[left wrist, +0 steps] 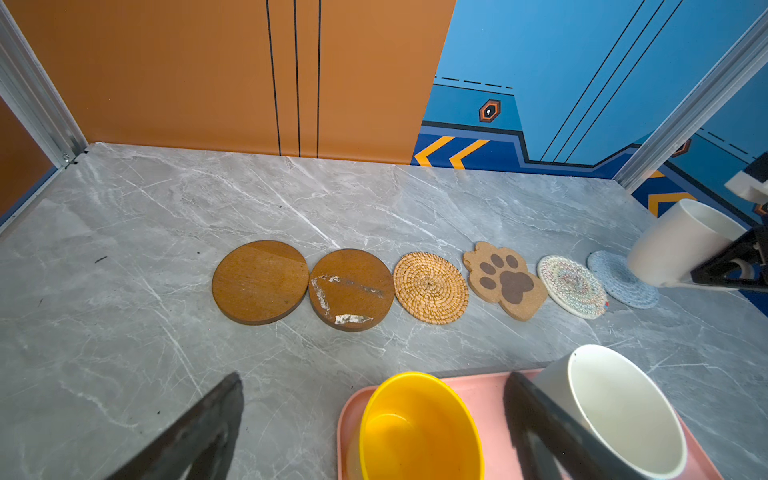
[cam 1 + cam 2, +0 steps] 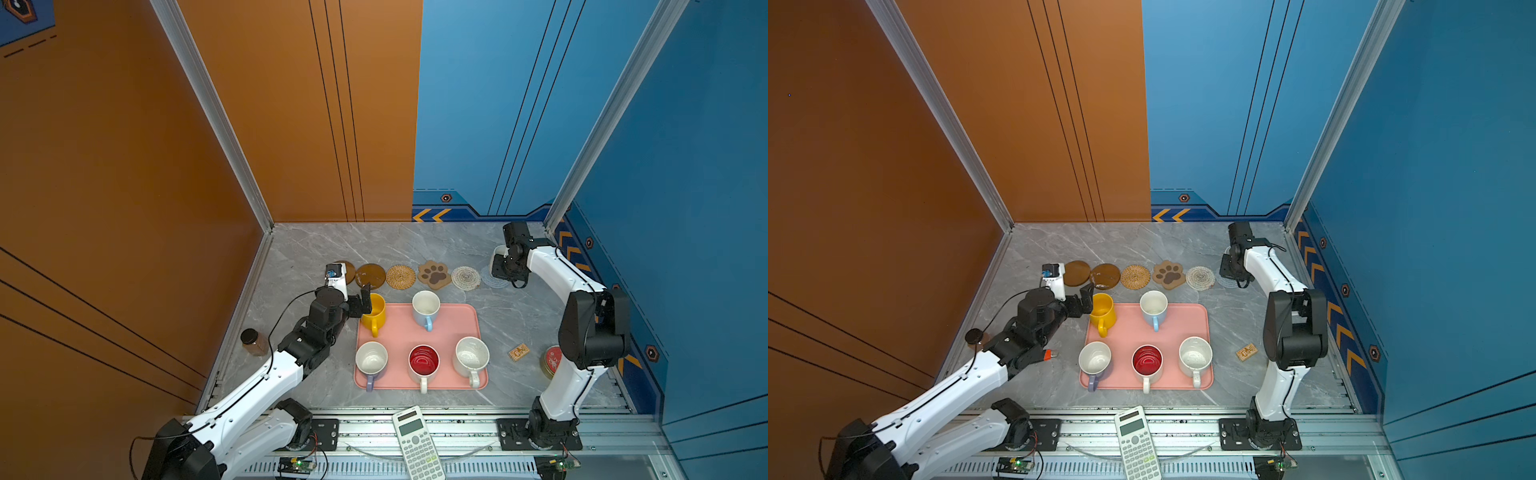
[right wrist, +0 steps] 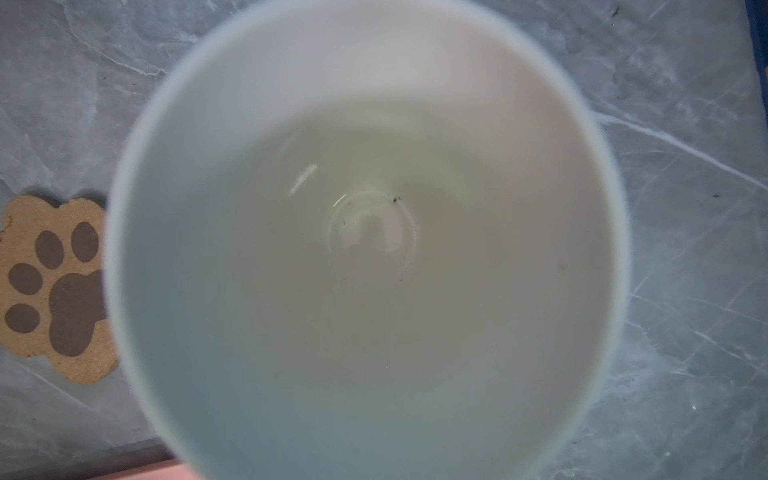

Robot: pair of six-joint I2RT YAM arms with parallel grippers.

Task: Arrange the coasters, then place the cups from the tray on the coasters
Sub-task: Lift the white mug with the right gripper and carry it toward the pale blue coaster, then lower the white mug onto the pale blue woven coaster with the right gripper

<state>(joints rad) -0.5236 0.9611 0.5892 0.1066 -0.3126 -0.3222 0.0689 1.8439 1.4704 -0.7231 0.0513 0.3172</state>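
Six coasters lie in a row at the back: two dark brown discs, a tan woven one, a paw, a white woven round and a pale-blue round. The pink tray holds the yellow, light-blue, lilac, red-inside and speckled cups. My left gripper is open at the yellow cup's rear left side, gripping nothing. My right gripper is shut on the plain white cup over the pale-blue coaster; the cup's inside fills the right wrist view.
A brown jar stands by the left wall. A small tan packet and a red-lidded tin lie right of the tray, near the right arm. A calculator rests on the front rail. Walls close the back and sides.
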